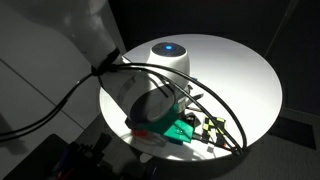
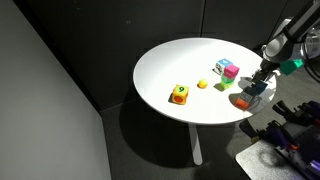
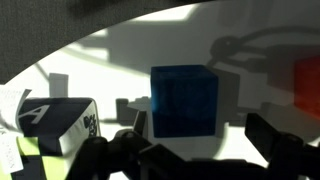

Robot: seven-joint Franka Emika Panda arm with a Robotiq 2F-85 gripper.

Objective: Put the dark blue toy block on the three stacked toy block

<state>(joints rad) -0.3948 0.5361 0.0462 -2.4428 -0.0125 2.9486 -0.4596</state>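
Note:
The dark blue toy block [image 3: 184,100] is a plain cube standing on the white table, in the middle of the wrist view. My gripper [image 3: 195,135] is open, with one dark finger on each side of the block and a gap to each; it holds nothing. In an exterior view the gripper [image 2: 255,88] hangs low over the table's near right edge, and the block under it can be seen. The pile of toy blocks [image 2: 226,69], pink uppermost, stands a little further in on the table. In the wrist view the pile is out of sight.
A block with black and white faces lies left of the dark blue block. An orange-red shape [image 3: 308,85] is at the right edge. A yellow-and-orange block [image 2: 179,94] and a small yellow piece [image 2: 202,84] lie mid-table. A white part of the arm shows behind the arm's cables.

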